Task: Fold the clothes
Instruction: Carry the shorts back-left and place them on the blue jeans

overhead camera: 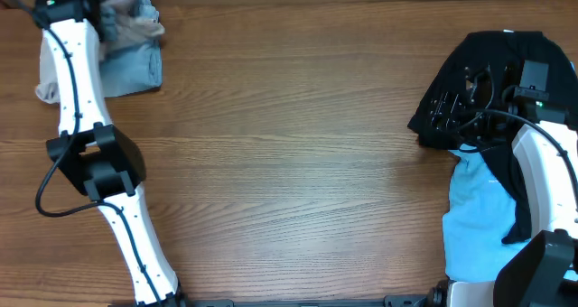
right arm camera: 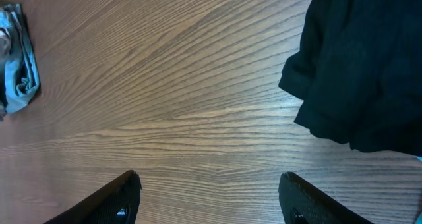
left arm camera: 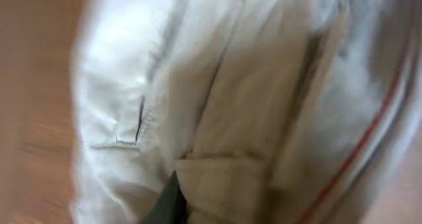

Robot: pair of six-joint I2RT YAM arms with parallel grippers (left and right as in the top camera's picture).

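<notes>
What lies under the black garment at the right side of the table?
A light-blue cloth comes out from under the near edge of the black garment. How far it reaches underneath is covered, also by the right arm.

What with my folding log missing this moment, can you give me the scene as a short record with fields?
left gripper: raised at the beige shorts, far left; jaws unclear
beige shorts: bunched, heaped with the denim shorts
right gripper: open, empty, over bare table
black garment: far right, unfolded
light-blue cloth: touching it, on its nearer side
</notes>
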